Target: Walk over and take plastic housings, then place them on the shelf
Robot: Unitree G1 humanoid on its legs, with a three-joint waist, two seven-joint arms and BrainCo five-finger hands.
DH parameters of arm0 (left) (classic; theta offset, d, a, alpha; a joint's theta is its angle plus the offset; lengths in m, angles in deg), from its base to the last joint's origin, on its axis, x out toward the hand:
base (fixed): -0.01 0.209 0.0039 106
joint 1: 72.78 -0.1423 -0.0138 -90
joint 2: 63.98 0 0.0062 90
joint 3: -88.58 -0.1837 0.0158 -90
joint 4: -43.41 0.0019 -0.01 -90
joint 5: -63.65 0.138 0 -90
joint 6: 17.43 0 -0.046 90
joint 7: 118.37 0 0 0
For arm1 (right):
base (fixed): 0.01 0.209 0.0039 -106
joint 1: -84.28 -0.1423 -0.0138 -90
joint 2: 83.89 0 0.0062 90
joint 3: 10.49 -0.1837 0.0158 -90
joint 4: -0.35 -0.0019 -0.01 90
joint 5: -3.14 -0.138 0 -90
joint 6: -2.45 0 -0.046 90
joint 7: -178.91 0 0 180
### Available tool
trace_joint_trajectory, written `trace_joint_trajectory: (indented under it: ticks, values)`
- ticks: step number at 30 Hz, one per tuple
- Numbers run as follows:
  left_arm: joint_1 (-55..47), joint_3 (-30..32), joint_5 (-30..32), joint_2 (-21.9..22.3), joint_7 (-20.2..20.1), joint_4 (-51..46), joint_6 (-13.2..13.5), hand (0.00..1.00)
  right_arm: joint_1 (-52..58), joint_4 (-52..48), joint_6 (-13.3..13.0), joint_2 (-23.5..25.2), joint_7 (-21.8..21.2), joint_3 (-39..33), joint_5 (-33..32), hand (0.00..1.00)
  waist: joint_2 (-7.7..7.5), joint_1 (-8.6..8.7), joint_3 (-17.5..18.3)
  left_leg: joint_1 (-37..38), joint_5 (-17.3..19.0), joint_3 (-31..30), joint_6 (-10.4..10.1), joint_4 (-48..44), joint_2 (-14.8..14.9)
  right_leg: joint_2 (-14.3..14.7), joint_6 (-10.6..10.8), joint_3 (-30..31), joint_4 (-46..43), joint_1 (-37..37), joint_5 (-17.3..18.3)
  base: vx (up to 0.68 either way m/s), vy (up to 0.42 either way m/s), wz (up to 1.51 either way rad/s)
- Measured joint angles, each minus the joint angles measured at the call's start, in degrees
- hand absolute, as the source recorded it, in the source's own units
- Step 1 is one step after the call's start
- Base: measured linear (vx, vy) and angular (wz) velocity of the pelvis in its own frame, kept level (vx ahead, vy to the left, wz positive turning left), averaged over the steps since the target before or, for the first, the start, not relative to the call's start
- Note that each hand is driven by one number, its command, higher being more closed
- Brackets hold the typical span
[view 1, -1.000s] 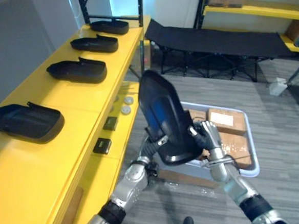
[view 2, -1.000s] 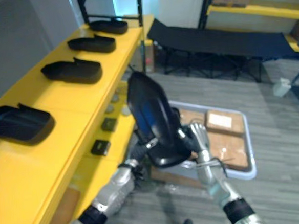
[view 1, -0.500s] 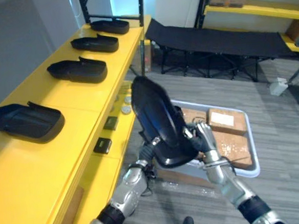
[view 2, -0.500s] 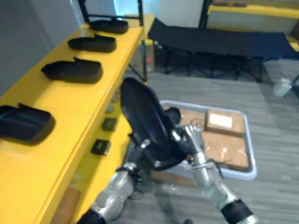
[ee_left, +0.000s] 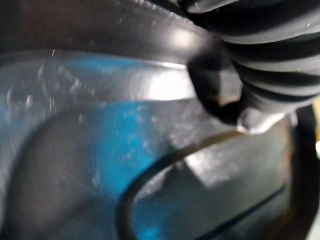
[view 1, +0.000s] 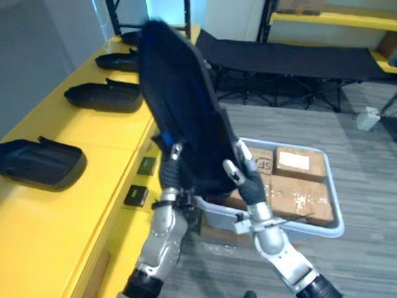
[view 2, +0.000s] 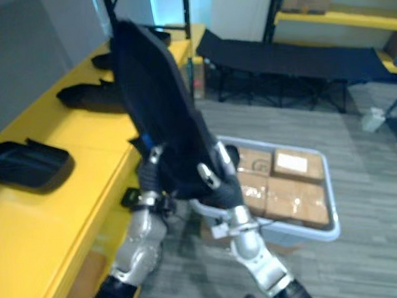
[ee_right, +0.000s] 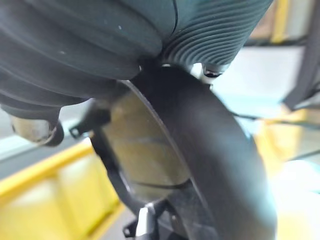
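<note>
We hold the plastic housing (view 1: pixel 180 102) upright in the air, just beside the yellow shelf (view 1: pixel 89 139). Our left hand (view 1: pixel 169 166) grips its lower end, fingers curled round its edge; our right hand is opening beside it.

The raised housing (view 1: pixel 182 109), smooth black plastic, shines glossy with a blue sheen; the shelf housings (view 1: pixel 36 162) look duller. The shelf (view 1: pixel 54 227) is smooth yellow paint, the boxes (view 1: pixel 304 199) brown cardboard, their crate (view 1: pixel 333 187) pale plastic, the floor (view 1: pixel 377 170) grey wood-grain.
</note>
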State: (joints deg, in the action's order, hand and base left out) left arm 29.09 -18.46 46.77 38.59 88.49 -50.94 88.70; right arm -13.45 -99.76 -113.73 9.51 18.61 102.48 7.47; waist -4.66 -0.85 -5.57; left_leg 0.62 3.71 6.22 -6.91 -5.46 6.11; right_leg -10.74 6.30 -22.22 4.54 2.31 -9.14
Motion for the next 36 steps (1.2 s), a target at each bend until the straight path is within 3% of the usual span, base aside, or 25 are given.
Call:
trace_joint_trajectory:
  ticks: [5, 8, 12, 16, 21, 25, 27, 29, 33, 36]
  values:
    - [-0.8, 5.4, 12.8, -0.6, 6.5, -2.1, -0.2, 1.0, -2.5, -8.4, 0.0, 0.0, 0.5, -14.1, -6.2, 0.0, 0.0, 0.43, 0.0, 0.8, 0.0, 0.6, 0.0, 0.2, 0.0, 0.0, -0.1, 0.5, 0.0, 0.2, 0.1, -0.02, 0.01, -0.07]
    - [-3.5, 8.8, 12.7, -0.5, 6.1, -8.7, 0.7, 1.0, 1.7, -11.9, 0.2, 0.2, 0.3, -20.6, -10.4, 0.0, 0.05, 1.53, 0.0, 1.4, 0.0, 0.9, 0.0, 1.0, 0.0, 0.0, -0.1, 0.7, 0.0, 0.3, 0.1, 0.01, 0.01, -0.04]
    - [-8.0, 9.8, 12.7, -0.3, 3.6, -18.8, 3.1, 1.0, 10.9, -12.2, 0.3, 5.1, -0.8, -27.0, -18.5, 0.0, 0.32, 1.92, -0.1, 1.6, 0.1, 2.0, 0.0, 1.4, 0.0, 0.1, -0.1, 1.8, 0.0, -0.4, 0.1, 0.02, 0.015, -0.09]
    - [-10.4, 10.0, 11.0, 0.1, -0.4, -21.3, 4.1, 1.0, 13.2, -11.7, 0.2, 7.0, -6.5, -27.2, -20.6, 0.0, 1.58, 2.57, 0.3, 2.3, 0.2, 2.3, 0.1, 1.9, -0.1, -0.1, 0.0, 2.0, 0.0, -0.2, 0.1, 0.01, 0.015, -0.06]
    - [-17.1, 14.9, 14.3, 0.0, 0.1, -23.2, 3.7, 1.0, 11.0, -8.8, 0.0, 6.7, -14.9, -21.9, -26.7, 0.0, 2.91, 2.05, 0.5, 1.2, 0.3, 1.5, 0.1, 1.8, 0.0, 0.0, -0.1, 1.0, 0.0, -0.2, 0.9, -0.02, -0.003, 0.06]
    - [-22.0, 19.9, 18.1, 0.3, 2.4, -27.2, 3.5, 1.0, 8.3, -1.5, 0.8, 6.5, -18.7, -10.7, -28.4, 0.0, 3.6, -0.54, 0.3, -0.9, 0.0, -3.6, 0.0, 0.9, -0.3, -0.2, 0.3, -4.1, 0.0, 1.1, 1.1, -0.01, -0.003, 0.63]
    - [-24.8, 23.2, 19.6, 1.6, 3.5, -28.7, 3.5, 1.0, 5.4, 4.7, 2.5, 6.5, -18.7, -4.1, -28.1, 0.0, 4.17, -3.96, 0.1, -1.2, -0.4, -7.7, 0.0, 0.8, -0.9, -0.3, 0.6, -8.3, 0.0, 3.7, 1.5, 0.02, 0.004, 0.91]
    - [-27.4, 26.0, 19.5, 2.3, 4.1, -30.1, 3.5, 1.0, 3.0, 7.7, 2.6, 6.7, -18.5, -0.3, -26.9, 0.0, 4.31, -6.22, 0.1, -2.2, -0.9, -10.8, 0.1, 0.8, -1.6, -0.5, 0.8, -11.4, 0.0, 5.0, 2.2, 0.03, 0.007, 0.92]
    - [-33.4, 34.9, 18.5, 4.7, 4.4, -30.6, 3.3, 1.0, -4.0, 11.2, 3.4, 7.3, -16.3, 2.7, -21.2, 0.0, 4.33, -10.96, 0.1, -2.0, -1.1, -15.1, 0.1, 0.5, -3.0, -1.4, 1.9, -15.7, -0.8, 7.7, 4.0, 0.04, 0.02, 0.57]
    - [-36.5, 38.8, 16.7, 6.3, 4.4, -30.7, 3.6, 1.0, -6.9, 12.5, 4.9, 7.9, -14.2, 3.2, -20.3, 0.0, 4.36, -12.78, 0.0, -1.6, 0.1, -16.2, 0.5, -1.2, -3.6, -2.4, 2.2, -16.7, -3.4, 8.5, 6.0, 0.03, 0.045, 0.21]
